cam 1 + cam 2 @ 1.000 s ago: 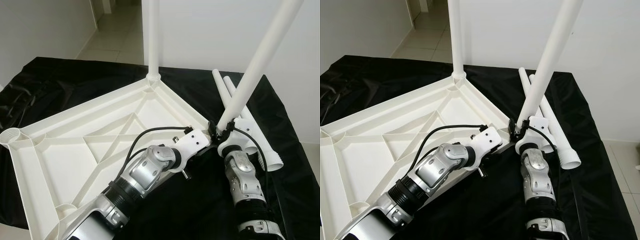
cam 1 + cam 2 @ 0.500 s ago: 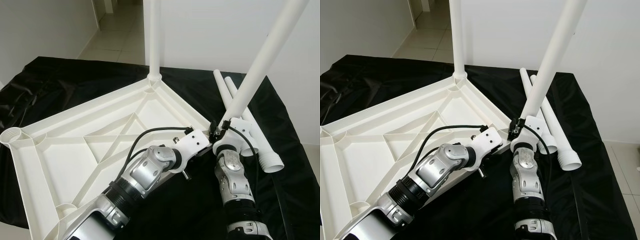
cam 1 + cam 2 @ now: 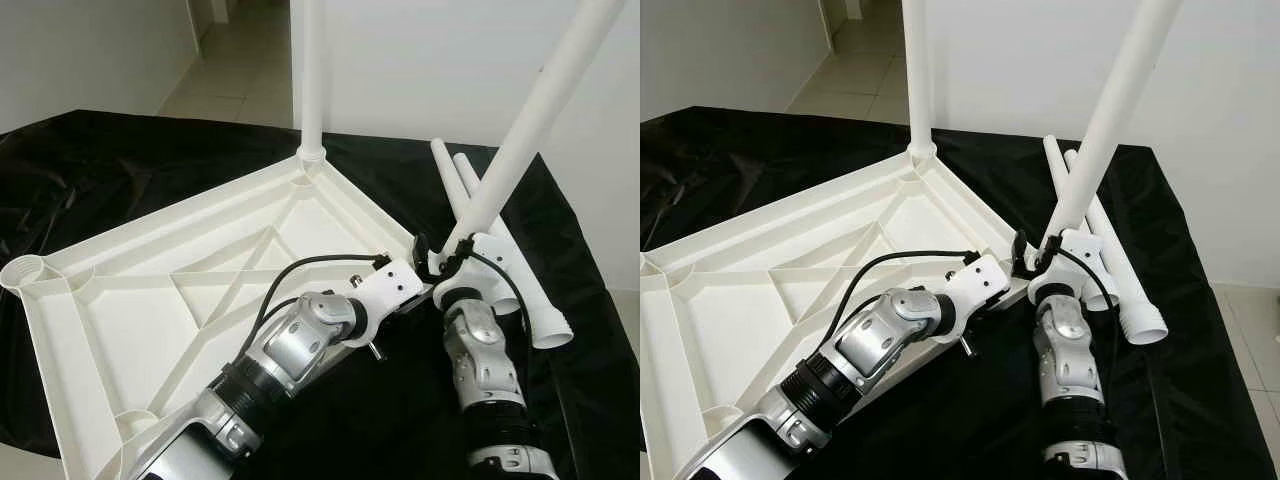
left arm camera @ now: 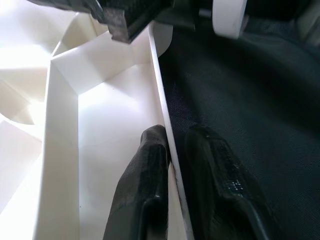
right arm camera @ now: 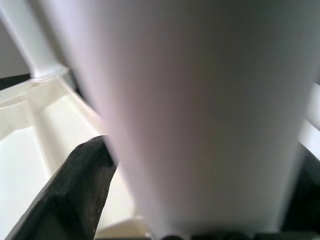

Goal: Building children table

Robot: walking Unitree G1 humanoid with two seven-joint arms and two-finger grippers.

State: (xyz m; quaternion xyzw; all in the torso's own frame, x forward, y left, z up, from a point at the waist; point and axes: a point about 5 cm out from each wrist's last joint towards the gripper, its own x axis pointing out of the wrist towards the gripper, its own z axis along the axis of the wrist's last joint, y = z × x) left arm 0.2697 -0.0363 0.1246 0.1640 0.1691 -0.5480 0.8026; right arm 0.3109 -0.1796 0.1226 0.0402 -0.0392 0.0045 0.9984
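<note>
1. Tabletop (image 3: pixel 200 270), white plastic, lies upside down with its ribbed underside up, on a black cloth (image 3: pixel 120 160) that covers the table.
2. One white leg (image 3: pixel 311 70) stands upright in the far corner socket of the tabletop.
3. An empty round socket (image 3: pixel 24 271) sits at the tabletop's left corner; another empty socket is at the near left corner, by the left arm.
4. Left pincer (image 4: pixel 172 150): narrow, its two black fingers (image 4: pixel 150 165) pinching the thin edge wall of the tabletop, one finger inside the rim, one outside over the black cloth. In the head views the left arm reaches across the tabletop to its right corner.
5. Right pincer (image 3: pixel 440 262): open around a second white leg (image 3: pixel 530 115) near its lower end. This leg is tilted, leaning up and away to the right, its foot at the right corner of the tabletop, just beside the left pincer.
6. Right wrist view: the second leg (image 5: pixel 200 110) is very close and blurred, with one black finger (image 5: pixel 70 195) alongside it; I cannot tell if the leg's end is seated in the corner socket.
7. Two spare legs (image 3: pixel 520 290) lie side by side on the cloth, right of the tabletop, behind the right arm.
8. Background: white wall, tiled floor at the far left.
</note>
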